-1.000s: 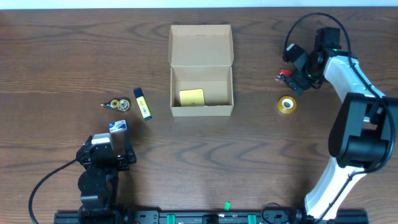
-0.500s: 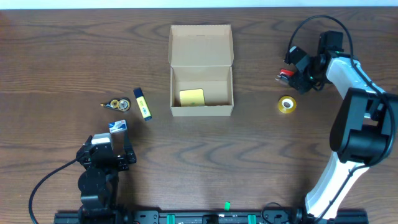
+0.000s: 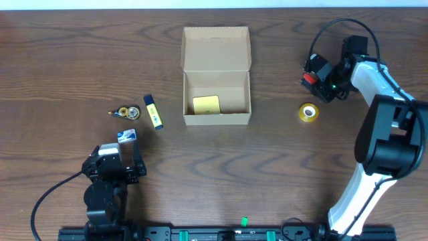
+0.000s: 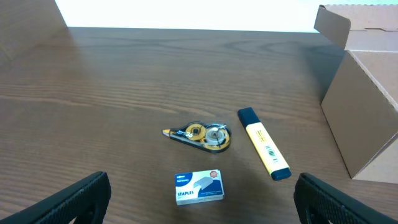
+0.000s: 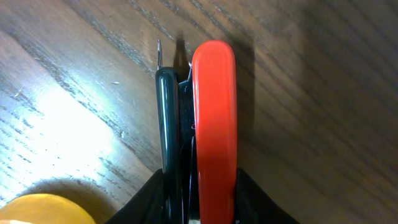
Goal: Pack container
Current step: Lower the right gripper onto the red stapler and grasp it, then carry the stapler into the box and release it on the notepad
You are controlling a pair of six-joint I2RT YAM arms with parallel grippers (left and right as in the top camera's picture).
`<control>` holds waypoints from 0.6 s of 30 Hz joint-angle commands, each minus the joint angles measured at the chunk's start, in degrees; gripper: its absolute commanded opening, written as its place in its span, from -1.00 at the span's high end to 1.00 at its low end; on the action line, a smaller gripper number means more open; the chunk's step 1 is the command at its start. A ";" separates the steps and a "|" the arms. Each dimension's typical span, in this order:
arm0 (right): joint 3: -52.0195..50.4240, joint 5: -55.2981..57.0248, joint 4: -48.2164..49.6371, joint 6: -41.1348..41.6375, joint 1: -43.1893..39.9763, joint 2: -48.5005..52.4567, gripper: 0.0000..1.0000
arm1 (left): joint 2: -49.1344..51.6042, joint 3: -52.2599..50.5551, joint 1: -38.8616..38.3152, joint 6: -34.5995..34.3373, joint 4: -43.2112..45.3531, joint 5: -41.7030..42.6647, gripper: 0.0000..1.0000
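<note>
Where the right tool point(image 3: 311, 75) stands: over the far right part of the surface point(image 3: 281, 174).
Right tool, state: fingers pressed against both sides of a stapler point(image 3: 307, 77), pinching it.
Stapler: red top and black base, seen lengthwise from the right wrist point(image 5: 213, 112), running straight out from between the fingers.
Tape roll point(image 3: 307, 112): yellow, on the surface just beside the right tool, on the near side; its edge shows in the corner of the wrist view point(image 5: 43, 210).
Box point(image 3: 217, 119): tan cardboard, lid flap folded back, well apart from the right tool on its left, ahead and right of the left tool.
Inside the box: a yellow pad point(image 3: 206, 104), near the front left corner.
Left tool point(image 3: 114, 159): spread wide, pinching nothing.
Staples packet point(image 4: 199, 188): just ahead of the left tool, between its fingers' line.
Correction tape point(image 4: 199, 135): farther ahead of it.
Highlighter point(image 4: 263, 151): yellow with dark ends, ahead and right, between correction tape and box.
</note>
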 commanded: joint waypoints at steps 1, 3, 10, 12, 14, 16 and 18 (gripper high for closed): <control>-0.48 -0.13 -1.55 0.15 -0.55 1.57 0.67 | -0.31 -0.94 0.17 -0.17 -1.25 1.01 -0.90; -0.46 -0.15 -2.36 0.17 -0.55 1.57 0.74 | -0.31 -0.94 0.17 -0.17 -1.25 1.01 -0.91; 1.29 -0.13 -4.35 4.15 -0.48 1.27 0.97 | -0.31 -0.94 0.17 -0.17 -1.25 1.01 -0.91; 5.11 -0.17 -7.26 5.35 0.02 1.11 0.98 | -0.31 -0.94 0.17 -0.17 -1.25 1.01 -0.90; 10.25 -0.55 -11.23 5.51 0.90 1.11 0.98 | -0.31 -0.94 0.17 -0.17 -1.25 1.01 -0.90; 15.43 -1.18 -14.69 5.49 1.97 1.11 0.98 | -0.31 -0.94 0.17 -0.17 -1.25 1.01 -0.91; 20.11 -1.46 -17.25 5.49 3.28 1.11 0.97 | -0.31 -0.94 0.17 -0.17 -1.25 1.01 -0.90</control>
